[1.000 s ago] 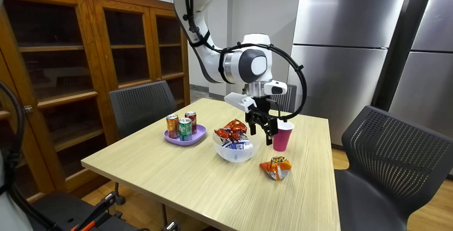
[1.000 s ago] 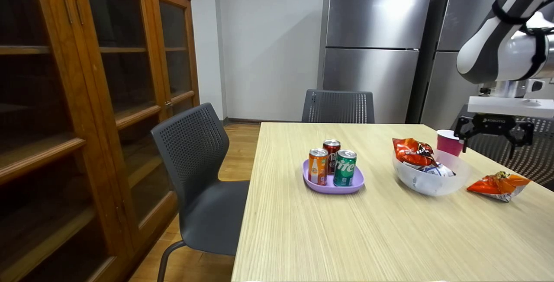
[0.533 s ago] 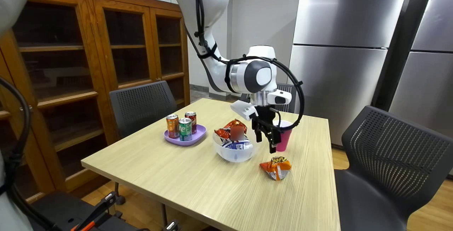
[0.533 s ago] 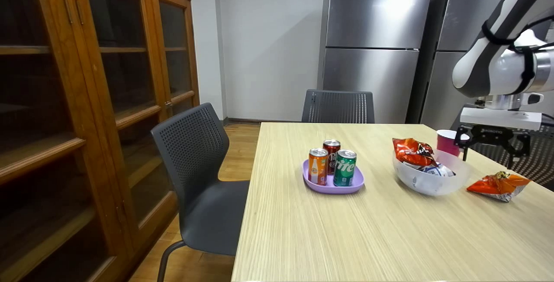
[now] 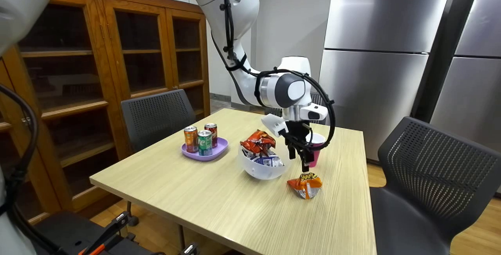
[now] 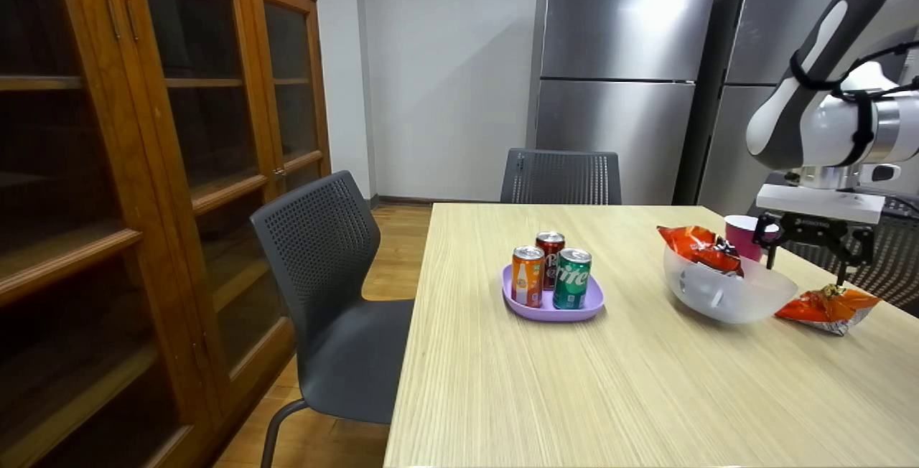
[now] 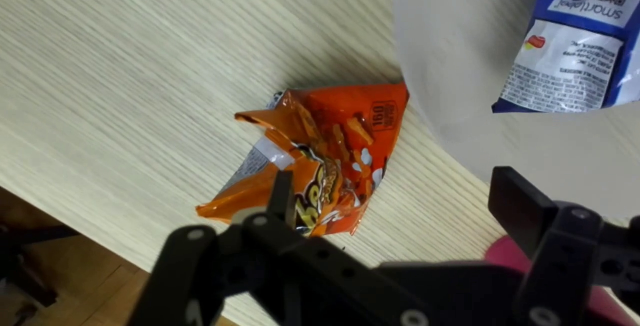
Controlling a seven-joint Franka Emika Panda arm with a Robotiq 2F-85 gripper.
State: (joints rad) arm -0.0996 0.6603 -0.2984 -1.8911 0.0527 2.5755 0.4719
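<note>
Table [image 5: 195, 192], pale wood grain, in a room with mesh-back chairs [image 5: 438, 176], glazed wooden cabinet [image 5: 100, 43], steel fridges [image 5: 375, 79]. Purple tray [image 6: 553, 316] holds orange can [image 6: 528, 279], green can [image 6: 572, 281], dark red can [image 6: 551, 254], all upright. Frosted bowl [image 6: 732, 303] holds red packaging [image 6: 695, 243] plus blue-white bag [image 7: 565, 66]; pink cup [image 6: 741, 240] stands near. Orange snack bag [image 7: 327, 161] lies on the table just beside the bowl, below the gripper [image 7: 400, 191]. Gripper released, fingers well apart, one above the orange bag, one near the bowl's rim; contact with either unclear. Orange bag: glossy crinkled foil, roughly triangular, silver patch. Bowl round, translucent. Tray shallow, rounded corners. Cup tapered, white rim. Cans shiny cylinders.
</note>
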